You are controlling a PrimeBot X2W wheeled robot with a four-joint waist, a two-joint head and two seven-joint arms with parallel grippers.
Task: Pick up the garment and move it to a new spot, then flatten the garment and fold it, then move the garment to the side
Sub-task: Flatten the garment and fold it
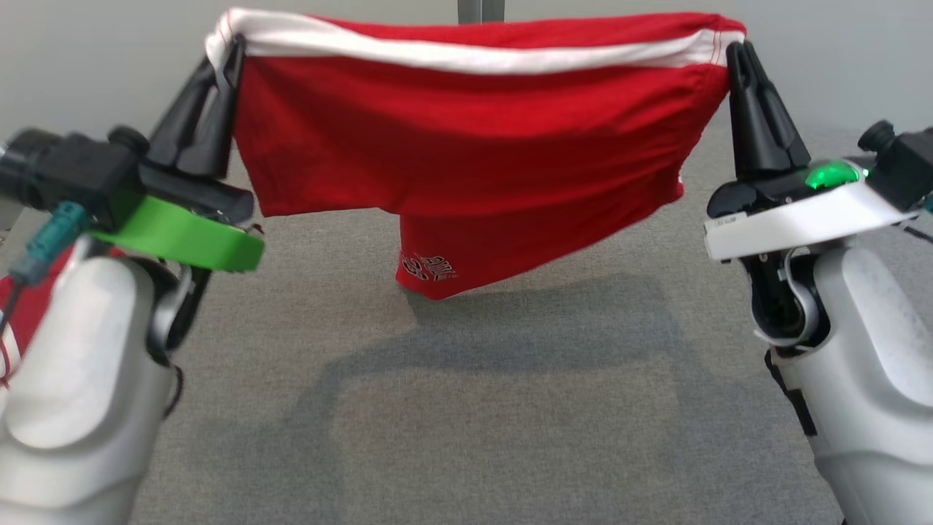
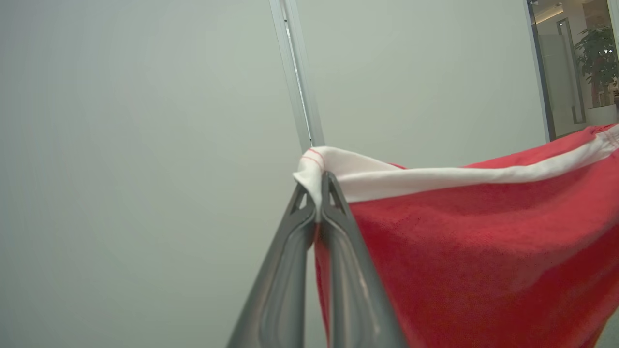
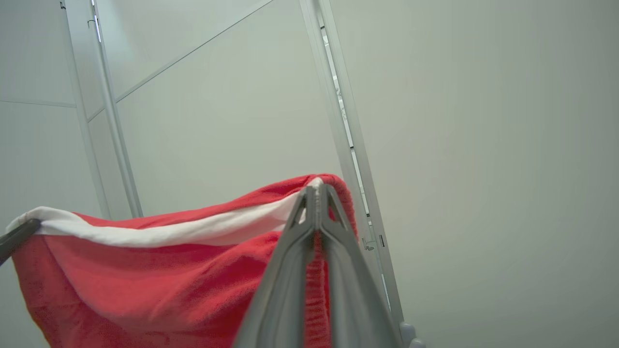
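A red garment (image 1: 466,153) with a white band along its top edge hangs stretched in the air between my two grippers, above the grey table (image 1: 466,408). Its lowest corner, with a small printed logo (image 1: 426,268), dangles just over the table. My left gripper (image 1: 235,45) is shut on the garment's top left corner; the left wrist view has the gripper (image 2: 318,180) pinching the white band of the garment (image 2: 474,251). My right gripper (image 1: 738,51) is shut on the top right corner. In the right wrist view the gripper (image 3: 316,189) clamps the garment (image 3: 159,275).
A pale wall with a metal post (image 1: 481,10) stands behind the table. Another piece of red cloth (image 1: 22,306) peeks out at the far left behind my left arm. The garment's shadow falls on the table's middle.
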